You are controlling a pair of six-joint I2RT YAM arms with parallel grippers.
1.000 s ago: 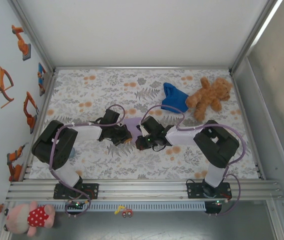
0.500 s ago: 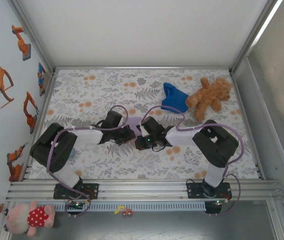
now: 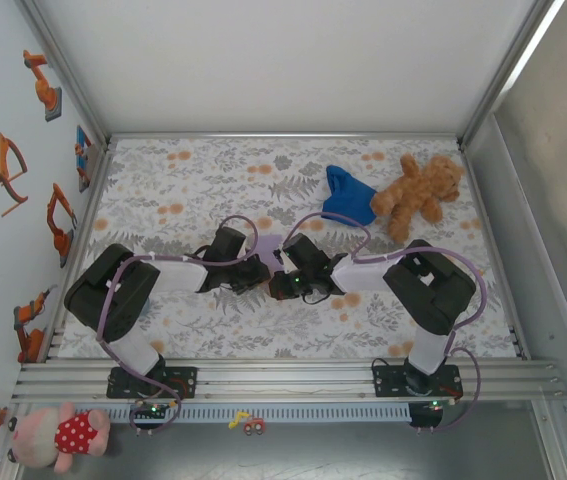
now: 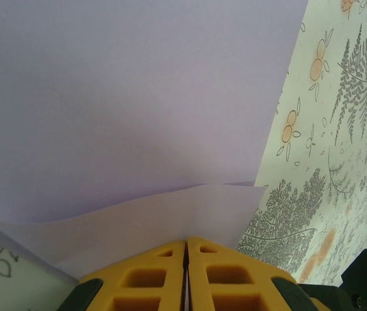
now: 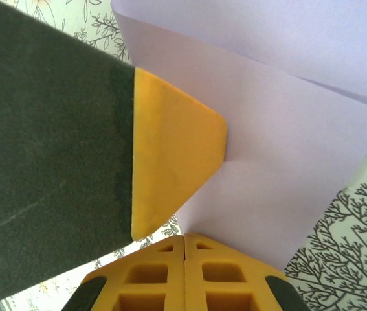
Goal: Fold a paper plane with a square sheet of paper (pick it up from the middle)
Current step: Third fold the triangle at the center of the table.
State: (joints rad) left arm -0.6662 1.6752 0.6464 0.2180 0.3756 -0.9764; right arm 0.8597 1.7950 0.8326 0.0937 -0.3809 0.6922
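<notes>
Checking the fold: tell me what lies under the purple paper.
Under the square sheet of paper the floral table cover shows past its edge. What lies beneath the sheet's middle is covered.

The right gripper [image 5: 184, 241] has its yellow jaws pressed together on the lavender sheet of paper [image 5: 287, 162], which rises from them in two layers that meet at a crease. A dark finger [image 5: 170, 149] with a yellow wedge tip touches the paper just beside the jaws. The fern-patterned surface [image 5: 338, 259] lies beneath.
</notes>
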